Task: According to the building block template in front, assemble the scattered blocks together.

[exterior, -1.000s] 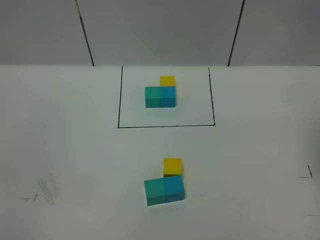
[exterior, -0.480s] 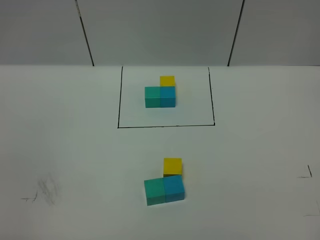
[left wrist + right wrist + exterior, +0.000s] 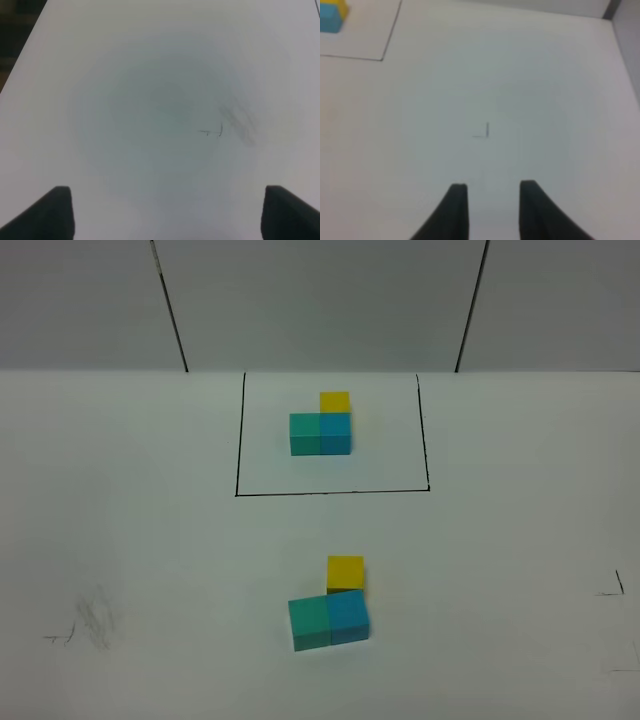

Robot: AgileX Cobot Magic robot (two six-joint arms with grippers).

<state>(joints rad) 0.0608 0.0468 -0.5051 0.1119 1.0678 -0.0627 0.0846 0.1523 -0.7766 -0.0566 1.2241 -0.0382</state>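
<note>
The building block template is a teal, blue and yellow L inside a thin black rectangle at the back of the white table. The scattered blocks lie nearer the front. The teal block and the blue block touch side by side, and the yellow block sits just behind the blue one. Neither arm shows in the exterior high view. My left gripper hangs open over bare table. My right gripper has its fingers drawn close with nothing between them. A corner of the template shows in the right wrist view.
Grey pencil smudges mark the table at front left, and a small drawn corner mark lies at the right. A grey panelled wall rises behind the table. The table's dark left edge shows in the left wrist view.
</note>
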